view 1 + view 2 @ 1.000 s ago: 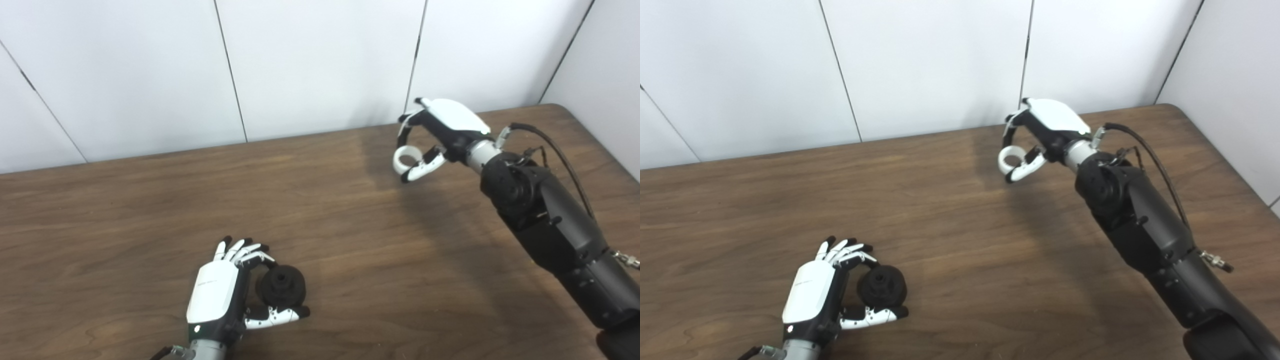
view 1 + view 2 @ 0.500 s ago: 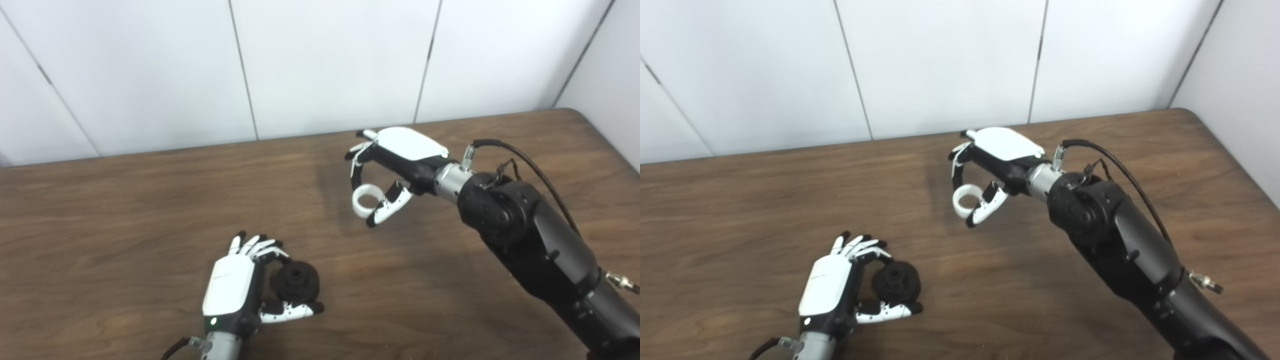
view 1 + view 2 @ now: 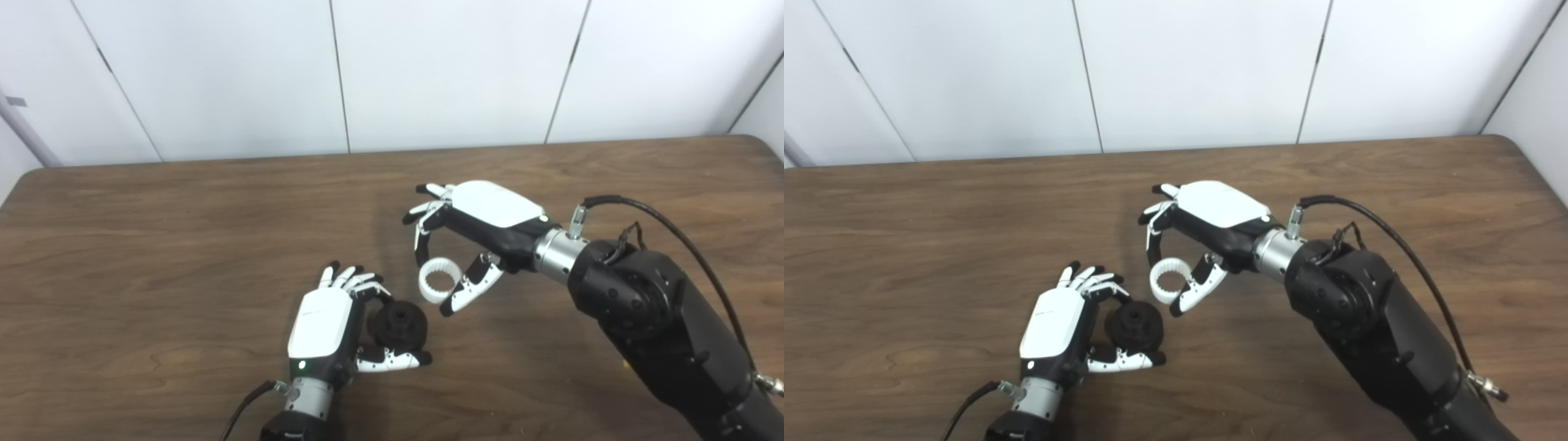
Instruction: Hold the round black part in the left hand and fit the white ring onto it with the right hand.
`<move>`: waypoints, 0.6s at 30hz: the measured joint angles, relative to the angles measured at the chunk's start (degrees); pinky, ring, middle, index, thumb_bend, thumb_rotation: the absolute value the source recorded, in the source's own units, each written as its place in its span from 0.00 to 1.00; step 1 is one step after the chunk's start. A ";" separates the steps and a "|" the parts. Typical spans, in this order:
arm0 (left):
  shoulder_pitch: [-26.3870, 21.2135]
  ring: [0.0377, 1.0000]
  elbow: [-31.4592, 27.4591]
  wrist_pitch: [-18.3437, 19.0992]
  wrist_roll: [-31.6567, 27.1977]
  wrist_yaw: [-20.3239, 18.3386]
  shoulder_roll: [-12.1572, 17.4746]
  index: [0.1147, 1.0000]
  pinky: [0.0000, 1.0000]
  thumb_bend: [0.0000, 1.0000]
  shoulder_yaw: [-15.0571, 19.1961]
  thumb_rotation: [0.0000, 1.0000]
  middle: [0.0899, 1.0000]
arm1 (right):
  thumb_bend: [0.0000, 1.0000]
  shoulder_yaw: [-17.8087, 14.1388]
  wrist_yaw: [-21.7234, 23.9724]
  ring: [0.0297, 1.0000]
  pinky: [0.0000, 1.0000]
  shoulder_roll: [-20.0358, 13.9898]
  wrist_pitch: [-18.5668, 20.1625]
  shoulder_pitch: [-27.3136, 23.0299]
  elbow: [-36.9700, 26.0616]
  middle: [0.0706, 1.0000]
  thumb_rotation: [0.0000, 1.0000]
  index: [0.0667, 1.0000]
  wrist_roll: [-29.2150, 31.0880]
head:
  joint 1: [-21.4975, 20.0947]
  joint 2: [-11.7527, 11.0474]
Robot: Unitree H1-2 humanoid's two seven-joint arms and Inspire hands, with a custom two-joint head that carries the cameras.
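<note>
The round black part [image 3: 400, 325] sits low over the brown table [image 3: 153, 245], near its front edge. My left hand [image 3: 331, 327] is shut on it, fingers over its far side and thumb under its near side, and the part's hub faces up and to the right. The white ring [image 3: 437, 280], toothed on its inner face, hangs just up and right of the black part with a small gap between them. My right hand [image 3: 471, 236] is shut on the ring, pinching it between thumb and fingers, palm down. In the right eye view the ring [image 3: 1170, 280] and black part [image 3: 1135, 326] also stand apart.
The table's far edge meets a white panelled wall [image 3: 429, 67]. The right forearm [image 3: 649, 312], with a black cable looped over it, crosses the table's right half. A grey pole [image 3: 21, 125] leans at the far left.
My right hand has carried the white ring down and to the left, close to the black part. The camera has also turned, shifting the whole picture. The left hand keeps its hold.
</note>
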 measured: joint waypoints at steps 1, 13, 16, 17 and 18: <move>-0.02 0.88 0.00 0.10 0.02 0.00 -0.05 0.42 1.00 0.53 -0.08 0.06 0.76 | 0.52 0.17 0.18 1.00 1.00 0.31 0.00 0.08 -0.39 0.84 0.14 0.45 -0.06 | 0.00 0.00; -0.34 0.89 -0.07 1.59 0.04 -0.09 -0.37 0.42 1.00 0.53 -0.88 0.06 0.77 | 0.52 1.22 0.83 1.00 1.00 3.31 -1.83 2.85 -0.65 0.84 0.14 0.45 -0.37 | 0.62 0.53; -0.45 0.89 -0.07 1.71 0.33 -0.20 -0.39 0.42 1.00 0.53 -1.06 0.06 0.77 | 0.52 1.32 0.25 1.00 1.00 4.23 -2.54 3.14 0.02 0.84 0.14 0.45 -0.69 | 0.70 0.62; -0.47 0.89 -0.08 1.76 0.54 -0.25 -0.43 0.42 1.00 0.53 -1.09 0.06 0.77 | 0.52 1.34 0.12 1.00 1.00 4.38 -2.82 3.15 0.44 0.83 0.14 0.45 -0.97 | 0.70 0.70; -0.47 0.89 -0.08 1.78 0.73 -0.26 -0.49 0.42 1.00 0.53 -1.12 0.06 0.77 | 0.52 1.34 0.02 1.00 1.00 4.41 -3.32 3.19 0.82 0.83 0.14 0.45 -1.20 | 0.79 0.70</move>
